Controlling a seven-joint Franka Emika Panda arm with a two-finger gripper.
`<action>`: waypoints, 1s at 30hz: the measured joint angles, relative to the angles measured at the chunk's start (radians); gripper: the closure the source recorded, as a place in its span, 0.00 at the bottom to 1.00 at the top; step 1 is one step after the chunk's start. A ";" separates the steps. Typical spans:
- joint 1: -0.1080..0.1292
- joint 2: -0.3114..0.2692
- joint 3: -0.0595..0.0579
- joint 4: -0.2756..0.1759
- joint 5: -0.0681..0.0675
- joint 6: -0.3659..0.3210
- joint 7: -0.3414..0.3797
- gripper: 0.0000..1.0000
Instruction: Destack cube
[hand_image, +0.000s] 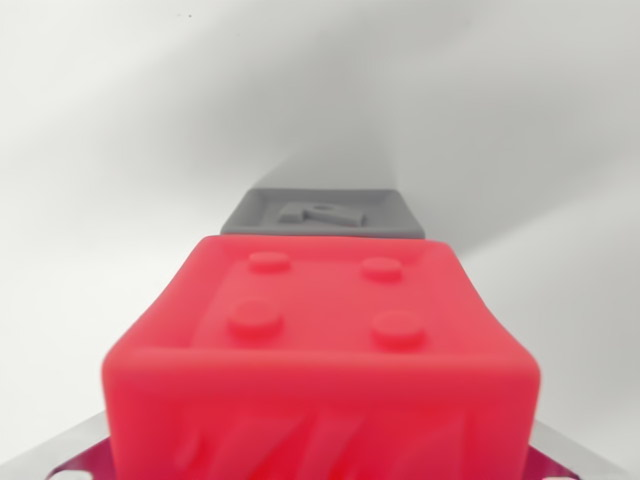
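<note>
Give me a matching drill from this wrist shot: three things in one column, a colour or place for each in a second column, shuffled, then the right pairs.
Things:
1. cube with four round studs
2. block with a raised figure on its top
3. surface

Descriptions:
A. pale white, filling the background
B. bright red, nearest the camera and filling the lower part of the wrist view
C. grey, behind the nearest thing, only its top part showing

Pairs: 1-B, 2-C, 3-A

The gripper's fingers can just be made out at the bottom corners in this view.
</note>
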 joint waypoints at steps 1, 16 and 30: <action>0.000 -0.004 0.000 -0.001 0.000 -0.003 0.000 1.00; 0.000 -0.066 0.001 -0.005 0.001 -0.059 -0.001 1.00; 0.000 -0.140 0.002 -0.004 0.004 -0.133 -0.002 1.00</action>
